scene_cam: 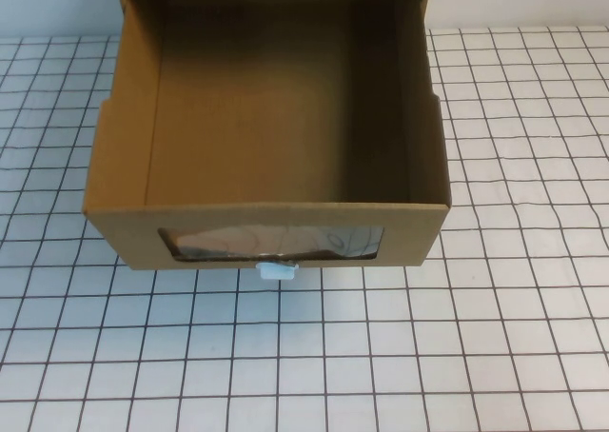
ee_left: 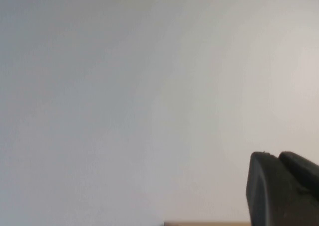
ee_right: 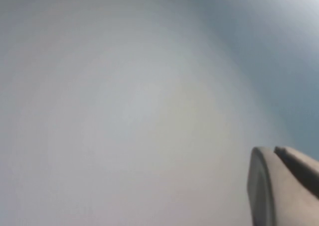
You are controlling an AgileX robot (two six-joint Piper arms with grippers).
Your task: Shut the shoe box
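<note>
- 1 shoe box sits on the checked table. It is a brown cardboard drawer, pulled out toward the robot, and it looks empty inside.
- Its front panel has a clear window. A small white tab hangs just below the window.
- 0 grippers show in the high view. Both arms are away from the box.
- In its own wrist view, the left gripper shows only as a dark bit against a plain wall. I cannot tell if its fingers are apart or together.
- The right gripper looks the same way in its wrist view, and I cannot tell there either.
- To close the box well, I think an arm should push flat on the middle of the front panel, near the tab, and slide it straight back.
- A push on 1 corner could twist the drawer and jam it.
- Nothing else lies near the box, so nothing seems to block the way.
</note>
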